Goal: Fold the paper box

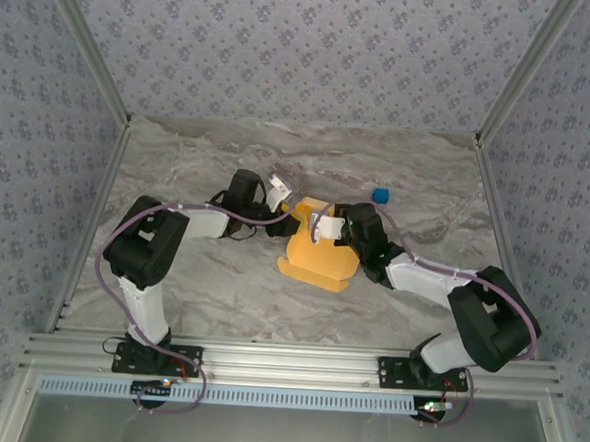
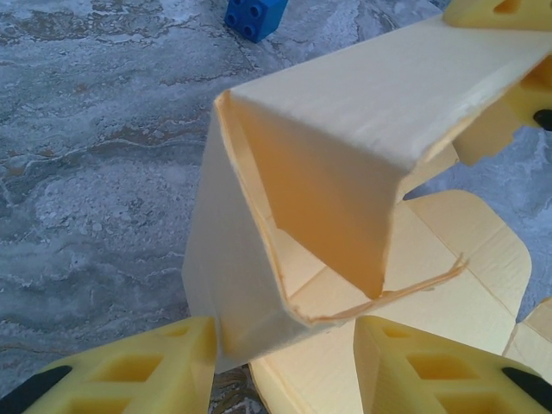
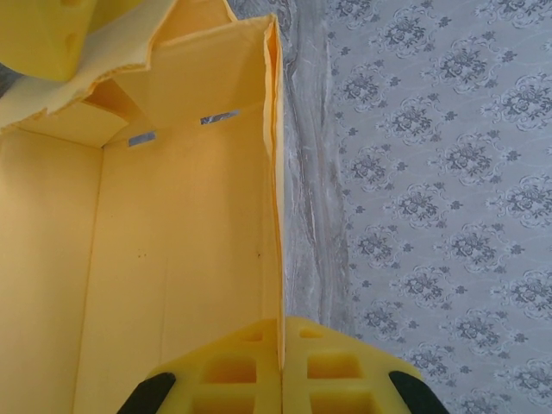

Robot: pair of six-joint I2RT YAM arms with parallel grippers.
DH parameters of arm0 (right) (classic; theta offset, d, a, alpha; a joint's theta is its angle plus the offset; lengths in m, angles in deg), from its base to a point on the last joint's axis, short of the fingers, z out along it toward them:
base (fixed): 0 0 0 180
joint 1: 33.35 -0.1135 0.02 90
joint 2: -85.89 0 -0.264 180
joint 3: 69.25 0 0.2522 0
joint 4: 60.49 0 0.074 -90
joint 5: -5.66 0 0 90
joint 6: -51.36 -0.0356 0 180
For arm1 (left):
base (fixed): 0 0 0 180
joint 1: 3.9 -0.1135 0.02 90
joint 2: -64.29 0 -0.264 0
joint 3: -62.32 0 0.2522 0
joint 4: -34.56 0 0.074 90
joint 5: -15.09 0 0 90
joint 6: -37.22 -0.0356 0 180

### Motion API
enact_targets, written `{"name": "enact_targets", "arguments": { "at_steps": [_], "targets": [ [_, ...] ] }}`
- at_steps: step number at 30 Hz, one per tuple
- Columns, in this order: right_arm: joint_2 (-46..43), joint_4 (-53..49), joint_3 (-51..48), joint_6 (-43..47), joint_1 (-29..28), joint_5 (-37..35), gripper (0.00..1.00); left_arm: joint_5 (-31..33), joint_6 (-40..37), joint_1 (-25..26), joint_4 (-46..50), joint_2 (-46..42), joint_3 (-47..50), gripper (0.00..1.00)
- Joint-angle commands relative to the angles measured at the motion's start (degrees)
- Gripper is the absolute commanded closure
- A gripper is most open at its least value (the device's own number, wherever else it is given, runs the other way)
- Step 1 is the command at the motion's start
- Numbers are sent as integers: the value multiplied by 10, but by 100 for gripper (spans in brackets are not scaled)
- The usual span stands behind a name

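Plainly, the paper box (image 1: pixel 318 251) is found half-raised between the two sets of jaws, with its lower flap lying flat on the table (image 1: pixel 221 287). The right jaws are pressed together on the top edge of one upright wall, and the thin card is pinched in the seam between their pads (image 3: pixel 302 332). The left jaws are spread, and a folded corner of the box is straddled by them. The card is touched by one finger (image 2: pixel 185 341), while a gap is seen beside the other, so no firm clamp is seen there. Beyond the left jaws, past the raised wall, a small blue block (image 2: pixel 255 15) is seen well apart from the box.

The card is judged to be light, thin and springy. It is likely to be bent readily where it is scored, and to be dented elsewhere if squeezed hard. It may also be slid easily over the smooth table. Hold is best taken on a wall edge close to a crease, not mid-panel, so that the fold is steered and the panel is not buckled.
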Motion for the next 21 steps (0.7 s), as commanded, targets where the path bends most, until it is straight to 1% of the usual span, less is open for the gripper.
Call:
{"name": "enact_targets", "arguments": {
  "at_steps": [1,4,10,16,21],
  "targets": [
    [10,14,21,-15,-6,-19,100,-30,2,3,-11,-1,-5,54],
    [17,19,20,-17,-13,-31,100,-42,3,3,-9,1,-9,52],
    [18,27,9,-16,-17,-32,100,-43,-4,3,7,8,-18,51],
    [17,23,7,-11,-20,-26,100,-2,16,3,-13,8,-17,55],
    [16,17,7,-11,-21,-18,100,26,32,4,-43,8,-11,55]
  ]
}}
